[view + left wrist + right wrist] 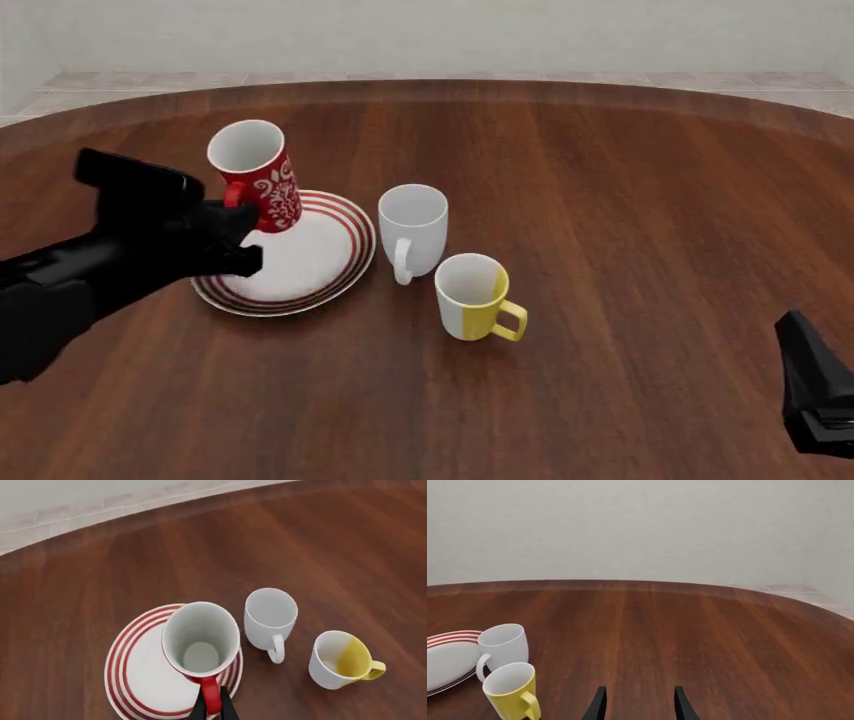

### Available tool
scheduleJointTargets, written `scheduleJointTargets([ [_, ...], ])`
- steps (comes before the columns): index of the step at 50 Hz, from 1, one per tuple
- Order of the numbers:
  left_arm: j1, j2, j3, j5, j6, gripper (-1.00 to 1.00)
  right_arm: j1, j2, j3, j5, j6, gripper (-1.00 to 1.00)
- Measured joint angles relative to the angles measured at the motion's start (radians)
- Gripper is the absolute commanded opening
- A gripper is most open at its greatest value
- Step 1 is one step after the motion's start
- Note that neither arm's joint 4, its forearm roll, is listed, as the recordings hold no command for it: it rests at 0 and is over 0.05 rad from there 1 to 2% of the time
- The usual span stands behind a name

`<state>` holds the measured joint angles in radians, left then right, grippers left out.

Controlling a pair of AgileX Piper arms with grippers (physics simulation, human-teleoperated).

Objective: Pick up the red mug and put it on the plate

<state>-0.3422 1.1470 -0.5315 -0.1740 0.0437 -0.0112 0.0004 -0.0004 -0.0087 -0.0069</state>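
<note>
The red mug [255, 172], with its white swirl pattern, is tilted over the far side of the plate [287, 268], a white plate with red rings. My left gripper [236, 216] is shut on the mug's red handle. In the left wrist view the dark fingers [198, 708] pinch the handle below the mug's white inside [200, 639], with the plate [143, 677] under it. I cannot tell whether the mug's base touches the plate. My right gripper [639, 707] is open and empty, low at the near right.
A plain white mug [411, 228] stands just right of the plate. A yellow-and-white mug [470, 296] stands nearer, to its right. Both show in the left wrist view [270, 615] [340, 660]. The right arm [817, 395] is at the near right corner.
</note>
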Motion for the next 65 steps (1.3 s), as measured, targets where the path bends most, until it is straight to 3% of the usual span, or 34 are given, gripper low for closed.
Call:
scheduleJointTargets([
  [36, 0.082, 0.228, -0.013, -0.13, -0.037, -1.0, -0.001, 0.0, 0.0, 0.002, -0.003, 1.0],
  [65, 0.091, 0.327, -0.01, -0.189, -0.052, -1.0, -0.002, 0.0, 0.0, 0.002, -0.005, 1.0],
])
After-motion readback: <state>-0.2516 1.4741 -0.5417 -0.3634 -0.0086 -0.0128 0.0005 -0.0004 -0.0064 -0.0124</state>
